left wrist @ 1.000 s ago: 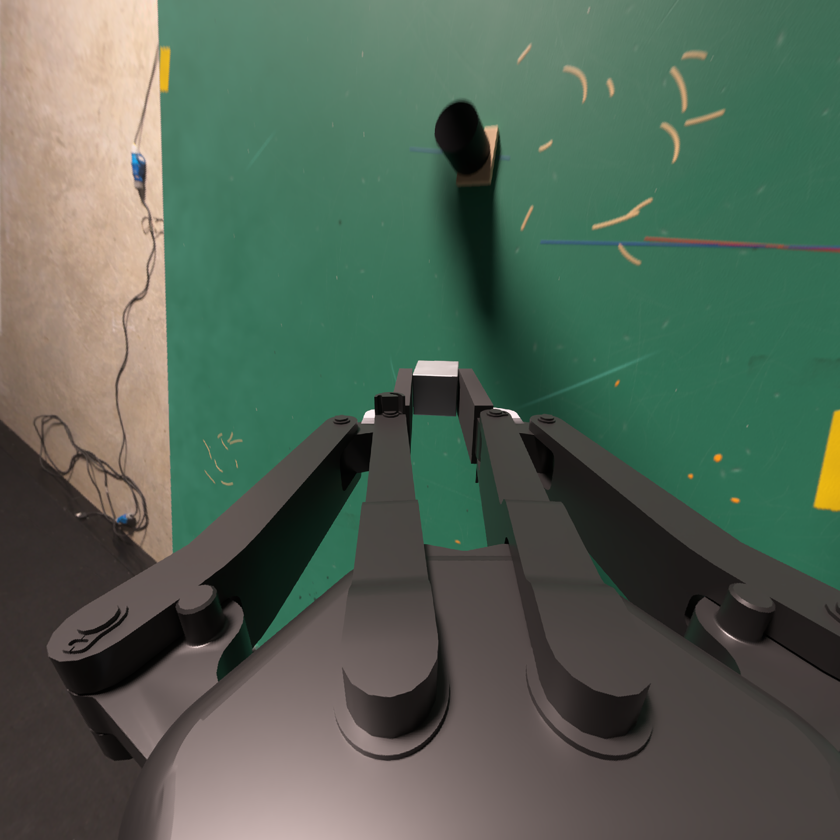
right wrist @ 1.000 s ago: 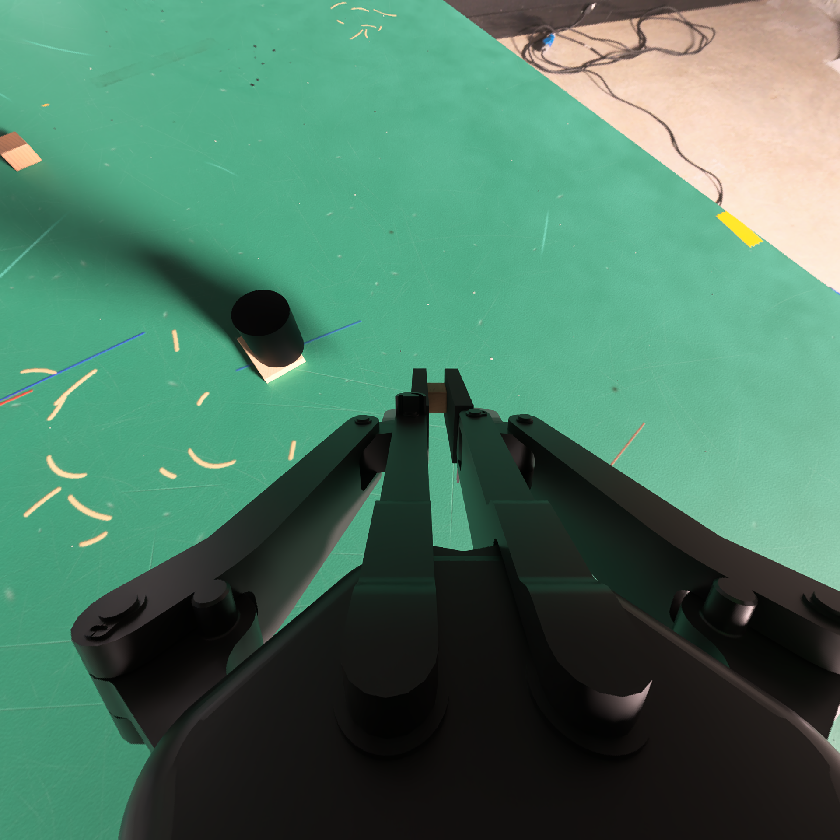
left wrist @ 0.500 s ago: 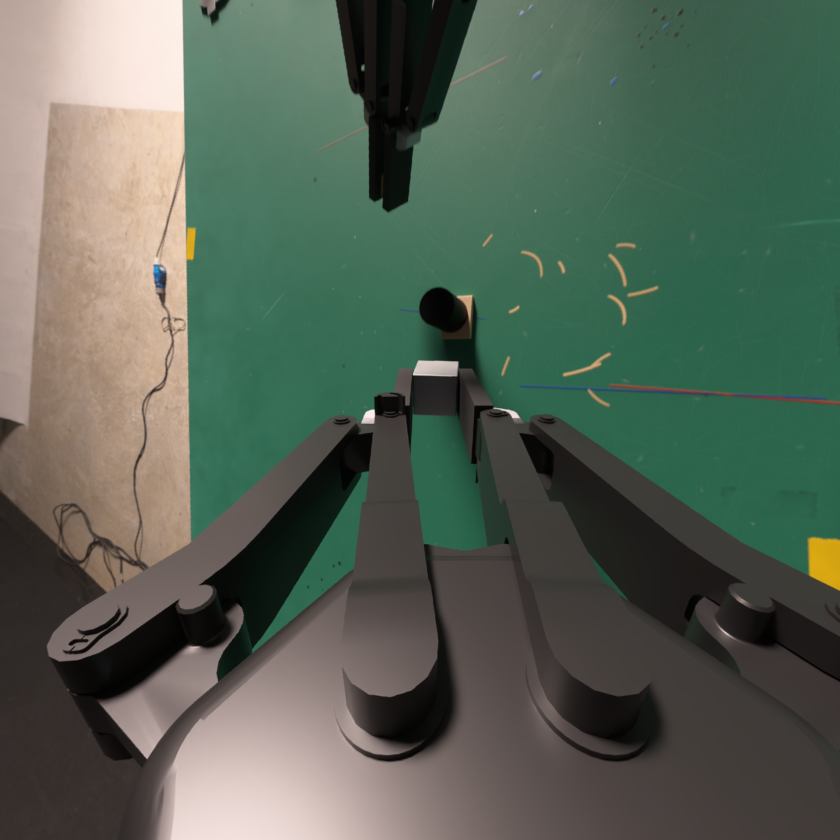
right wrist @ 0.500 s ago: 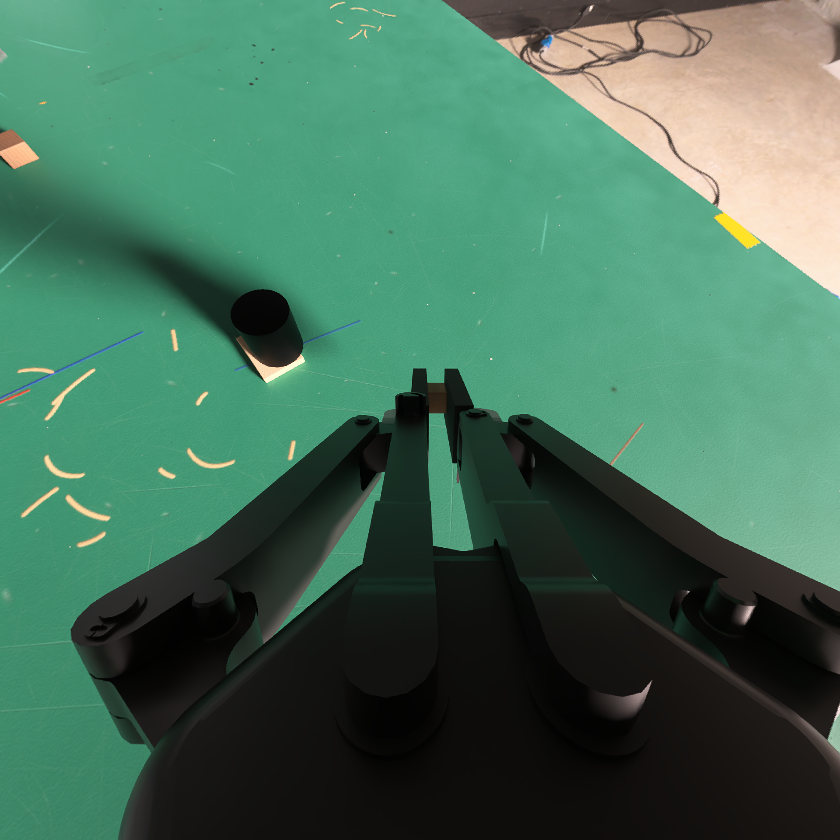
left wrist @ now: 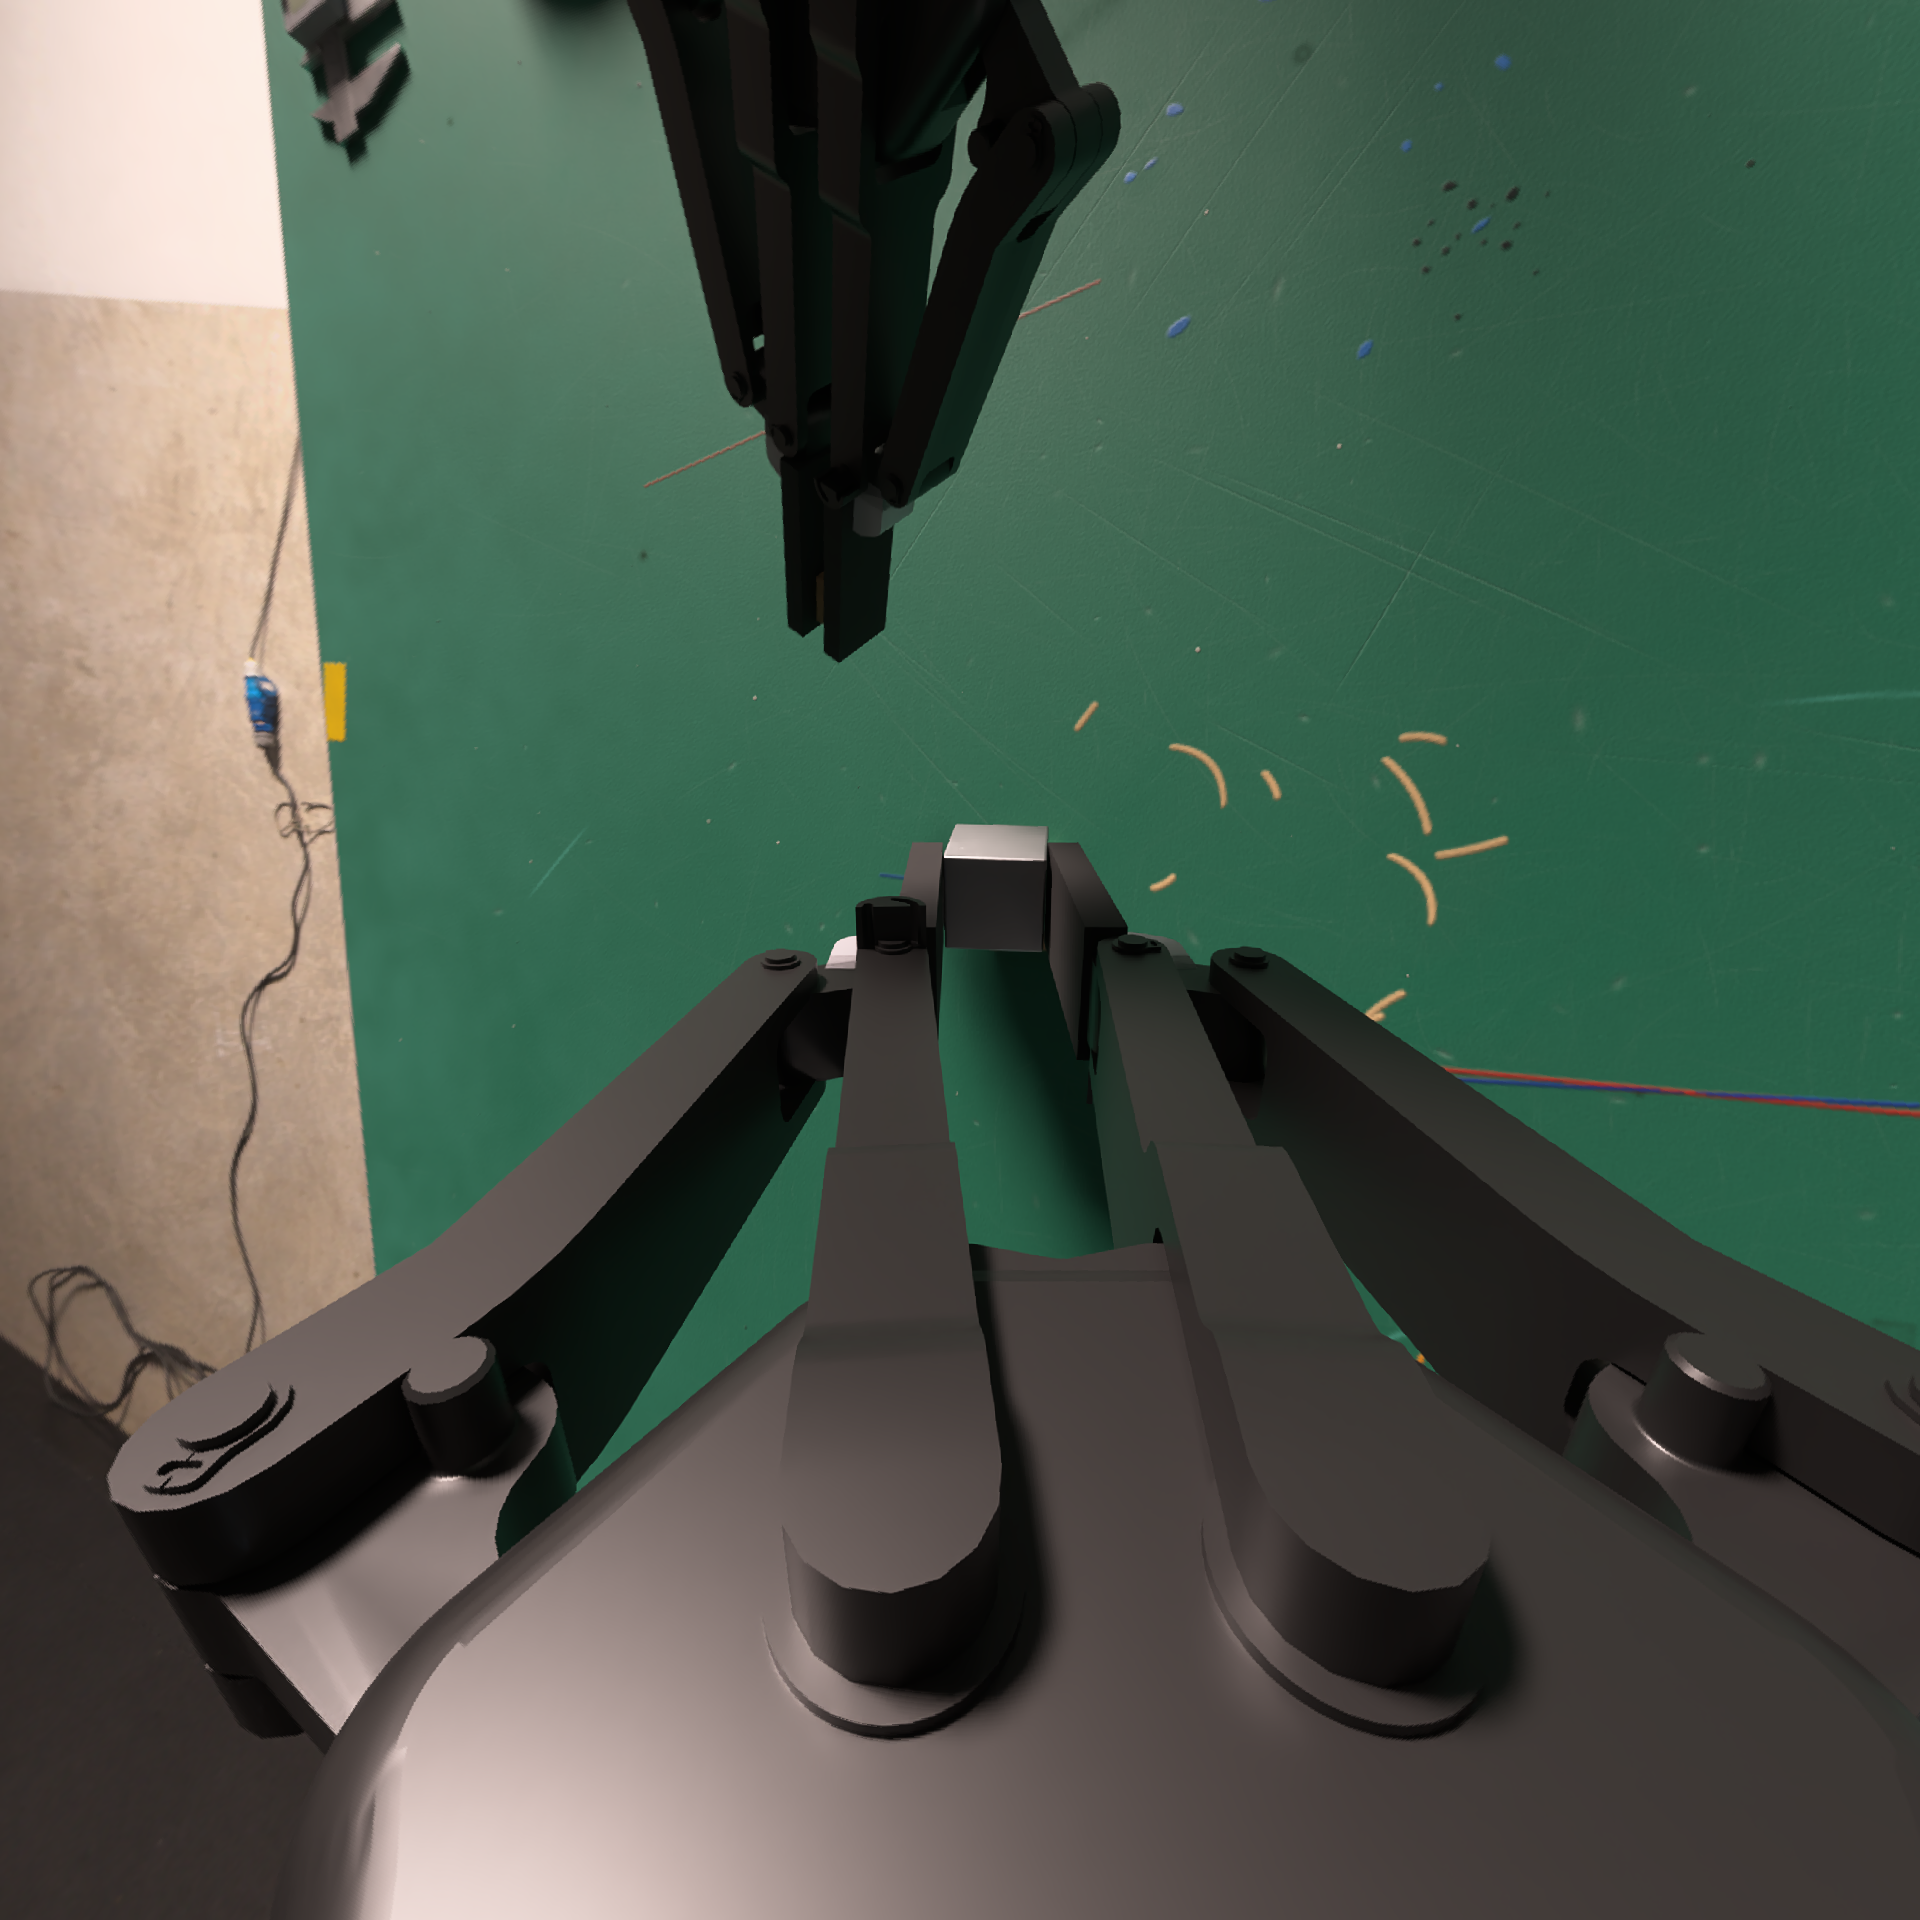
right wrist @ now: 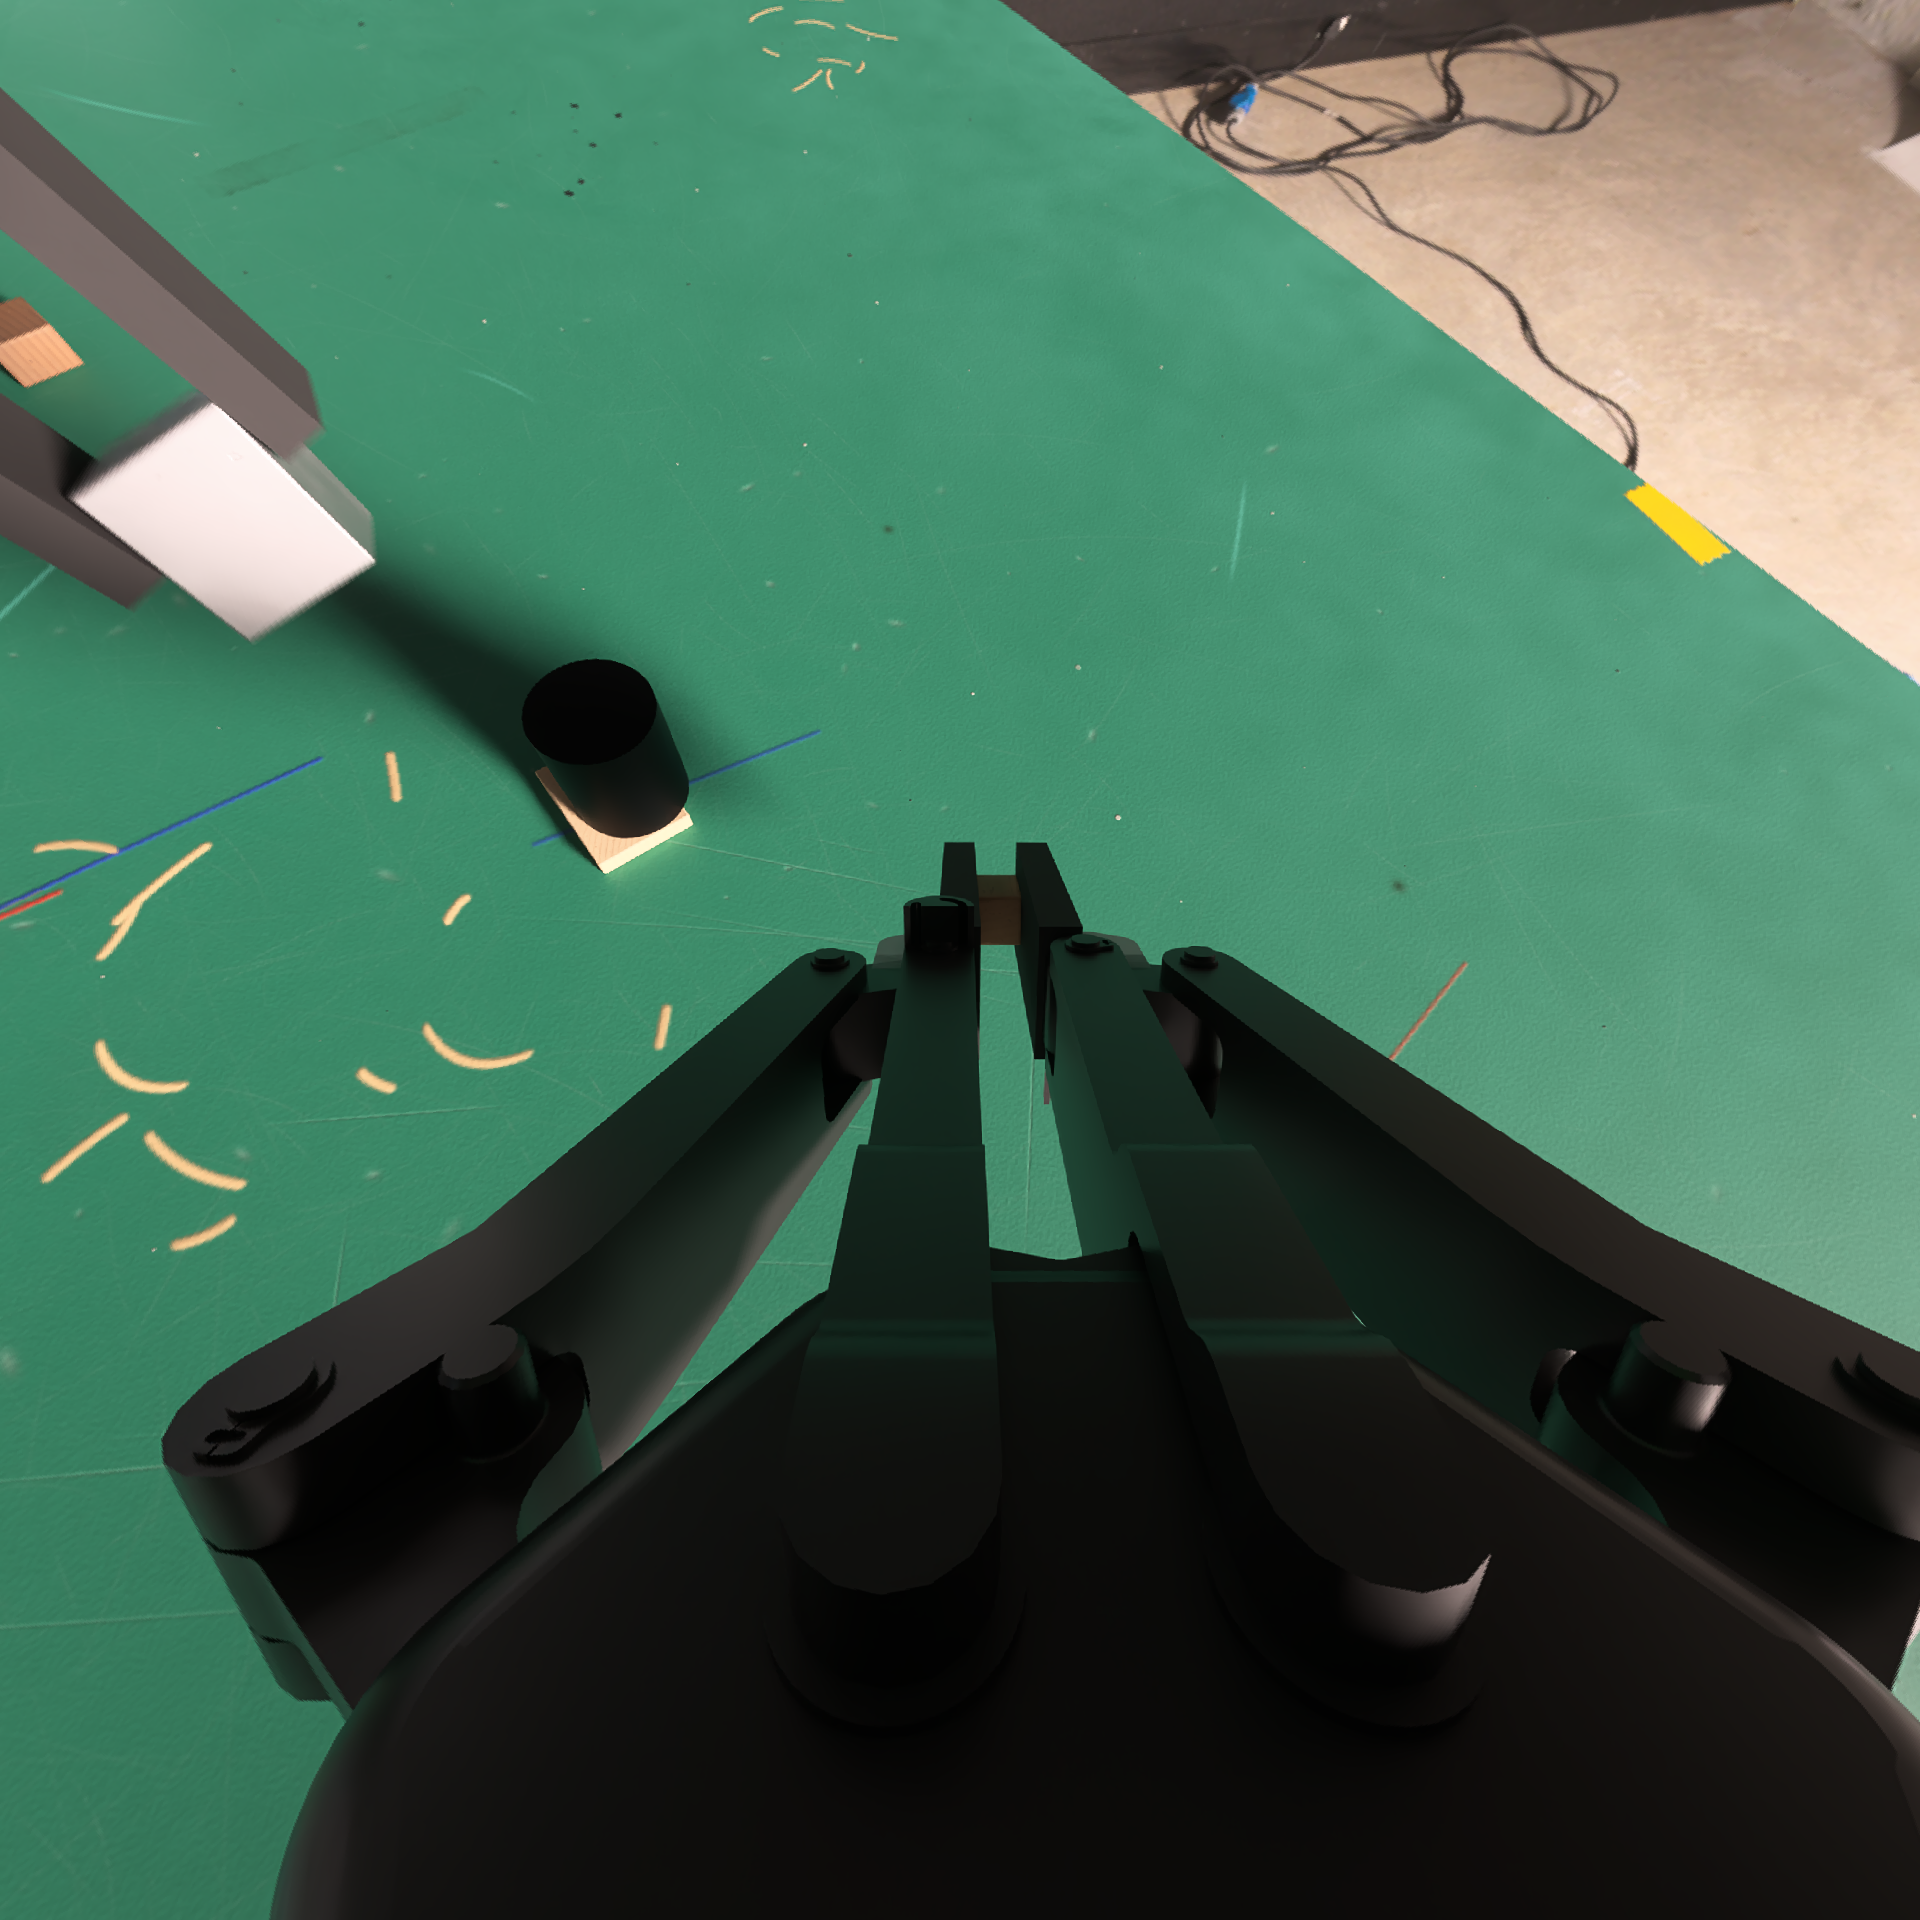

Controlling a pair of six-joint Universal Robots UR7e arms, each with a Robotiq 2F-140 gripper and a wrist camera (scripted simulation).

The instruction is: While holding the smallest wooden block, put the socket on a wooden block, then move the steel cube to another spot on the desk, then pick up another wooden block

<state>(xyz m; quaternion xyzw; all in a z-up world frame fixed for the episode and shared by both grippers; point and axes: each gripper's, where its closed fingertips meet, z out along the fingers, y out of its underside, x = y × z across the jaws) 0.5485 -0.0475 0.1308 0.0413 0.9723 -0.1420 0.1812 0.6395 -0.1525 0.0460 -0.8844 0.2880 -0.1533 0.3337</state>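
Jaws on my left gripper [left wrist: 995,868] are clamped on the steel cube [left wrist: 995,886], a shiny grey block pinched right at the fingertips and held up off the green desk [left wrist: 1558,520]. My right gripper [right wrist: 1003,883] is squeezed nearly closed on the smallest wooden block [right wrist: 1000,912], just a tan sliver showing between the pads. From the right wrist view the black socket [right wrist: 603,753] stands on a pale wooden block [right wrist: 634,836], a bit off-centre I think, since its shadow hides the edge. Another wooden block [right wrist: 36,348] sits far left, partly behind the left gripper's fingers. Desk surface is scuffed, with curved tan marks [left wrist: 1413,800] and thin blue and red lines. Cables [right wrist: 1455,135] lie on the beige floor past the desk edge.
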